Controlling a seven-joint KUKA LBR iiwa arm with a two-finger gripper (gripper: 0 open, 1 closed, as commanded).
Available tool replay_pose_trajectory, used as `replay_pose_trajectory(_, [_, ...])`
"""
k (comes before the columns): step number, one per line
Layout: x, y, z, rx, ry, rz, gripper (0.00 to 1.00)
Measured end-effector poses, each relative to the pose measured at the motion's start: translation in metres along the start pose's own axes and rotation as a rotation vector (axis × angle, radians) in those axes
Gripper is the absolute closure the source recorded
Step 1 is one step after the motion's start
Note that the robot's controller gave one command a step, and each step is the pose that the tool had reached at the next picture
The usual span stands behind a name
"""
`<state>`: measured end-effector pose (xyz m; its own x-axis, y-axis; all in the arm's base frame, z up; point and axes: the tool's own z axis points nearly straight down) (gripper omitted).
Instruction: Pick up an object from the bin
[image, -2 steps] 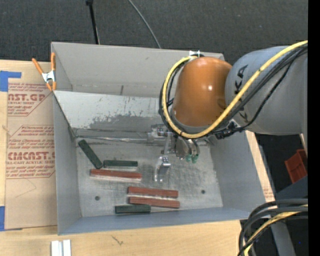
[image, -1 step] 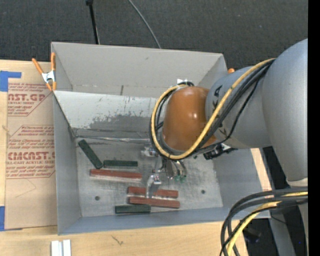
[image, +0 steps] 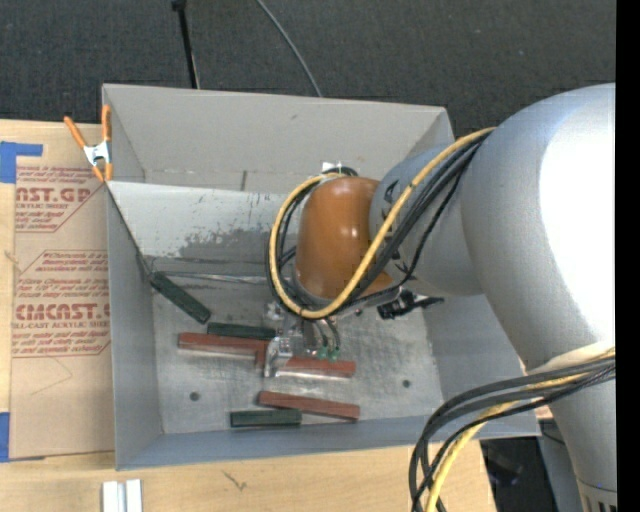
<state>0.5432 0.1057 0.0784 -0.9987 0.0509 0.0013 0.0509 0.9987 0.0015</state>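
Grey bin (image: 130, 300) holds brown sticks (image: 308, 405) and green sticks (image: 265, 420), the gripper (image: 283, 352) low among them, its grasp impossible to tell.

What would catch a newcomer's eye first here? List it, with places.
The big silver arm reaches in from the right, with its orange cover and yellow cables over the middle of the grey bin. Below the cover, the tool is low among flat bars: a brown bar to its left, a second brown bar to its right, and a dark green bar at the front.
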Motion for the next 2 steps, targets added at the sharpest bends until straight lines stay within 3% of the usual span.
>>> replay_pose_trajectory(1, [0.000, 0.000, 0.000, 0.000, 0.000, 0.000, 1.00])
replay_pose_trajectory(2, [-0.001, 0.014, -0.127, 0.001, -0.002, 0.004, 1.00])
